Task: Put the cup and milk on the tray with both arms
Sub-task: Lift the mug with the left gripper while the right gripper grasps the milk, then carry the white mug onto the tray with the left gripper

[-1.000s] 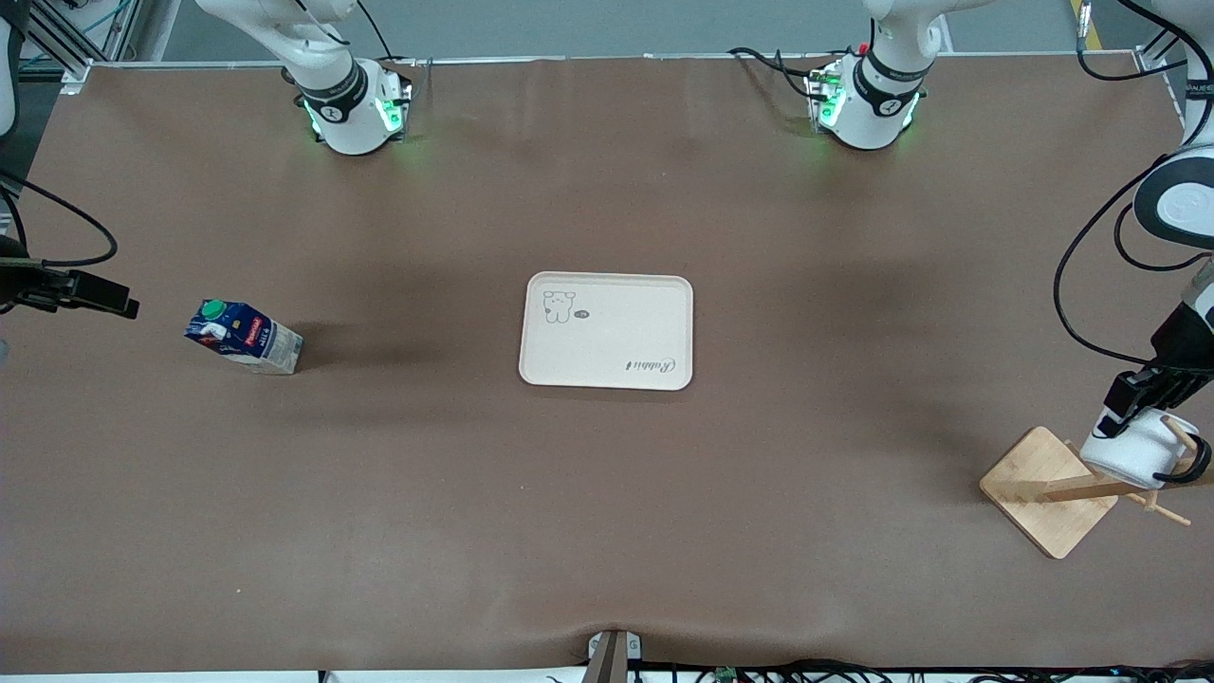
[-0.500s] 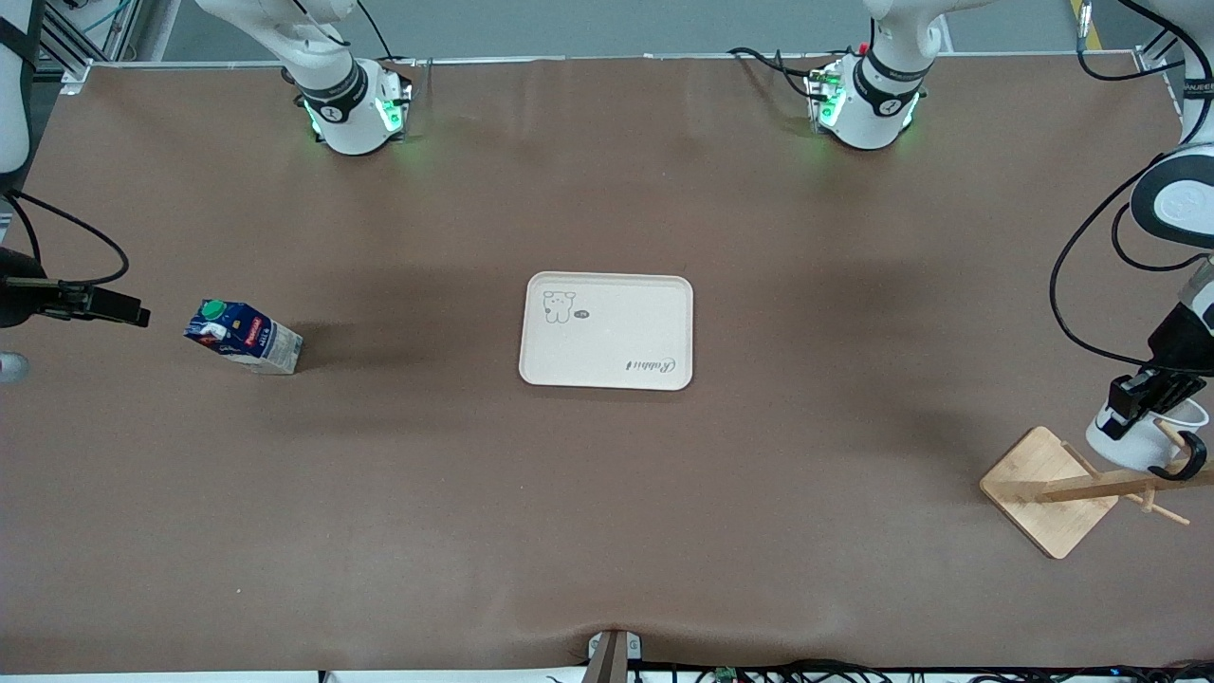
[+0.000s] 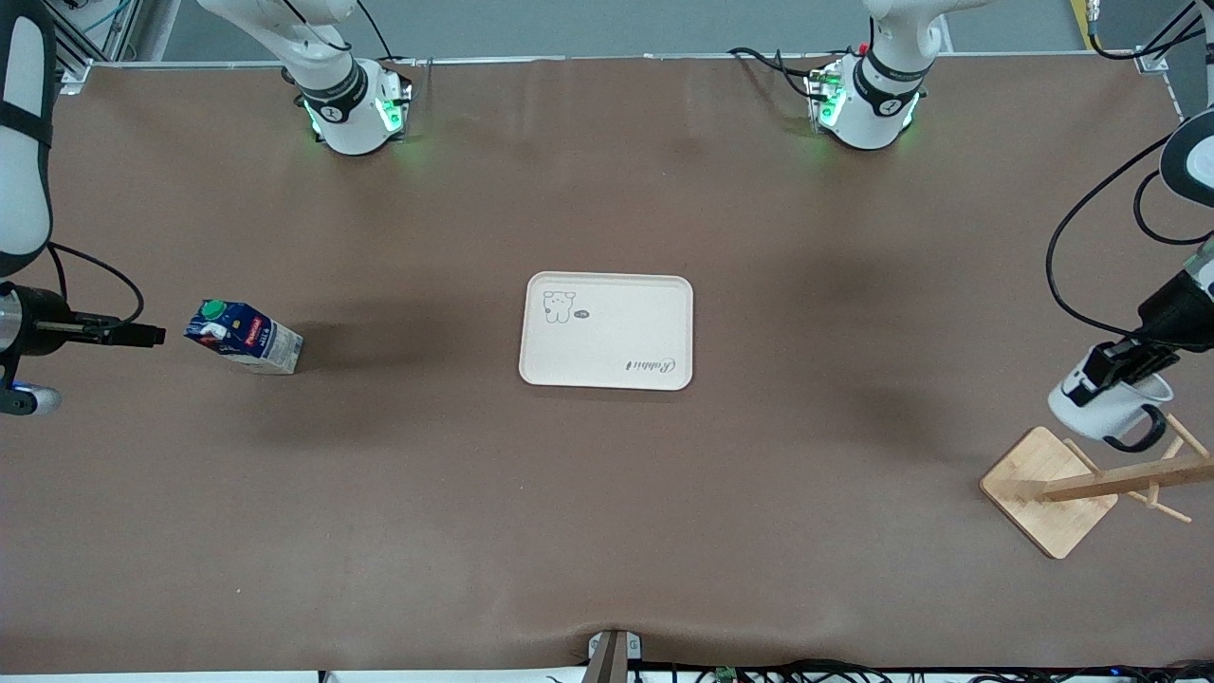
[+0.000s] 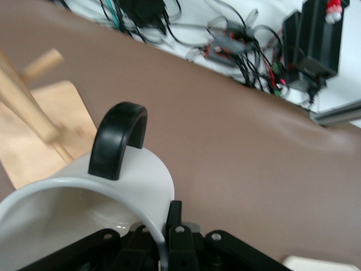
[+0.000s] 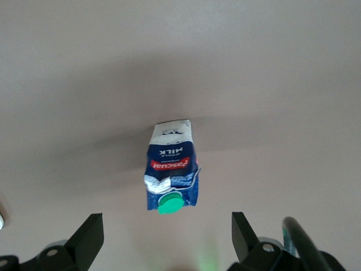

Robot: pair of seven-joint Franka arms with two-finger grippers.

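My left gripper (image 3: 1112,367) is shut on the rim of the white cup (image 3: 1103,406) and holds it in the air above the wooden rack (image 3: 1048,489). In the left wrist view the cup (image 4: 84,192) shows its black handle (image 4: 115,138), its rim pinched between my fingers (image 4: 172,220). The milk (image 3: 244,336) stands on the table toward the right arm's end. My right gripper (image 3: 142,334) is open beside it, well above its green cap. In the right wrist view the milk (image 5: 172,169) lies ahead of the spread fingers (image 5: 87,237). The cream tray (image 3: 607,330) lies empty at the table's middle.
The wooden rack with its square base and slanted pegs (image 3: 1129,482) stands at the left arm's end, near the front camera. It also shows in the left wrist view (image 4: 39,132). Cables and boxes (image 4: 242,39) lie past the table edge.
My left gripper has lifted the cup off the rack's peg and carried it up and a little toward the tray. My right gripper has moved closer to the milk.
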